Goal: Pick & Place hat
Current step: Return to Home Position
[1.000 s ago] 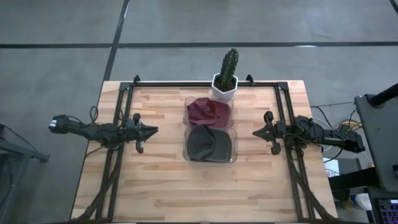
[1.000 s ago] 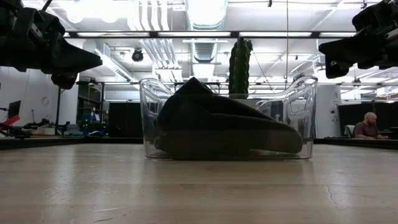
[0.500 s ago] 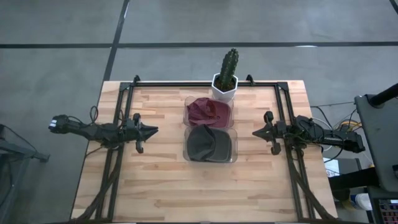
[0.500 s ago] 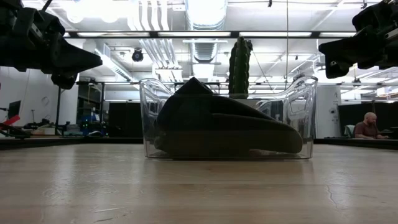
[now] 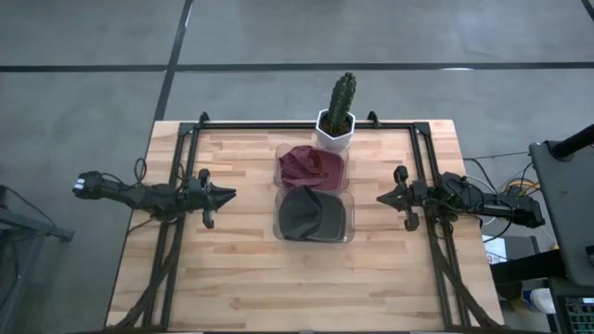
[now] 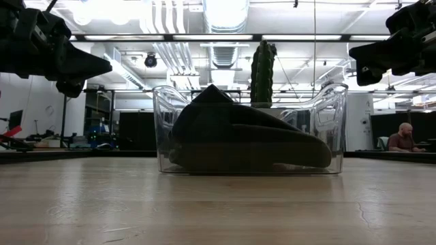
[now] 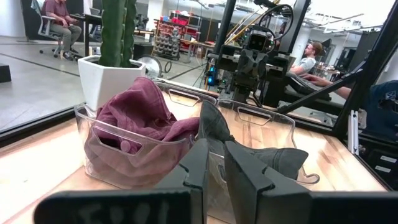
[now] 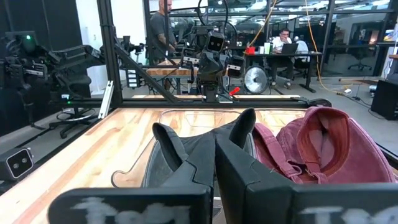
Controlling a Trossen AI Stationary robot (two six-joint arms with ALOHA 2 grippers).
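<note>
A dark grey hat (image 5: 313, 213) lies in the nearer of two clear bins (image 5: 279, 225) at the table's middle. It also shows in the low view as grey hat (image 6: 245, 139). A maroon hat (image 5: 313, 165) fills the farther clear bin (image 5: 279, 153). My left gripper (image 5: 230, 194) hovers slightly open above the table, left of the bins, pointing at them. Its wrist view shows both hats, the maroon hat (image 7: 140, 118) and the grey hat (image 7: 261, 155), beyond the fingers. My right gripper (image 5: 380, 198) hovers shut to the right of the bins, also pointing at them. Neither gripper touches anything.
A cactus in a white pot (image 5: 336, 119) stands at the far edge, just behind the maroon hat's bin. Black frame rails (image 5: 176, 232) run along the table's left and right sides. Bare wood (image 5: 306, 288) lies near the front edge. People sit in the room beyond.
</note>
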